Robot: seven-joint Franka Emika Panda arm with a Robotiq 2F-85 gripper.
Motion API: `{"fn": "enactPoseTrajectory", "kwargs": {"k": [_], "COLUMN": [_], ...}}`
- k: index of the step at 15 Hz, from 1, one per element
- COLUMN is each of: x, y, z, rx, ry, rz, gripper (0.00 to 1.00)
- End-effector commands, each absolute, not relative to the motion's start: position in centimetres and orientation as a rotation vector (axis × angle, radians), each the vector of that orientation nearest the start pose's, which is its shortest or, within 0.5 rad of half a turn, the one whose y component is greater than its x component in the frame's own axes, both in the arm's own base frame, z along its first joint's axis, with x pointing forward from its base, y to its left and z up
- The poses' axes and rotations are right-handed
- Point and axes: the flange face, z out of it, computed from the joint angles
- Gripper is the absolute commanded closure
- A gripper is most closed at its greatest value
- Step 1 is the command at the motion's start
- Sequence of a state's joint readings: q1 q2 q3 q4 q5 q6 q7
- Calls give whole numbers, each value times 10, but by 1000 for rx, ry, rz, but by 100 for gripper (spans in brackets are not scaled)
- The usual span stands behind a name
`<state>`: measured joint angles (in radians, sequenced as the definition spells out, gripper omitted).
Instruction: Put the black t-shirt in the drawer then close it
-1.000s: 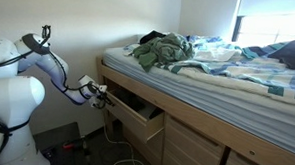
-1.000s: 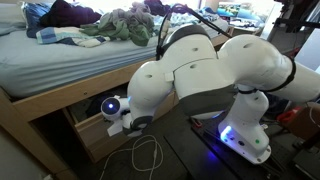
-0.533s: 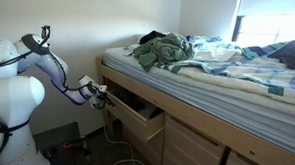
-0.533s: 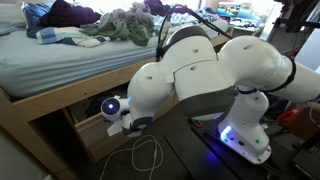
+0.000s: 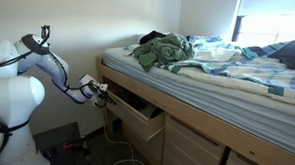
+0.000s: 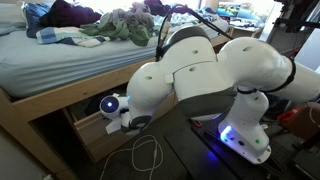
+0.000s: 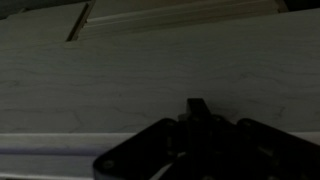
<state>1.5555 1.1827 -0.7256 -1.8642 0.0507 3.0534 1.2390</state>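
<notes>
Currently the clenched, empty gripper (image 5: 101, 93) is resting against the front of the partly open drawer (image 5: 141, 114) under the bed (image 5: 238, 84).

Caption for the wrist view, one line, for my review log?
Dim close-up: shut gripper before a pale wood-grain panel, dark seam at upper left.

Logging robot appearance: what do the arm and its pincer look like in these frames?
The arm is built of bulky, rounded, glossy white shells with dark seams at the joints. A thin black cable loops above it. The pincer is small and black, and it also looks dark in the wrist view. A blue light glows near the wrist, and another glows at the base.
</notes>
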Motion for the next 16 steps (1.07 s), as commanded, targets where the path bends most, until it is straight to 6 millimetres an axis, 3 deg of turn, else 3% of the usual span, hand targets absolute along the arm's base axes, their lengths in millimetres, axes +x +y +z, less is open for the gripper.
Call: {"fn": "enactPoseTrajectory", "kwargs": {"k": [1,12,16], "x": [426,433,417], "y": [471,470,476], "z": [54,59,67], "rx": [-3041,-3024,-3019], "ry": [10,13,-50], "rz": [-1113,-1139,-1068], "gripper": [100,100,100]}}
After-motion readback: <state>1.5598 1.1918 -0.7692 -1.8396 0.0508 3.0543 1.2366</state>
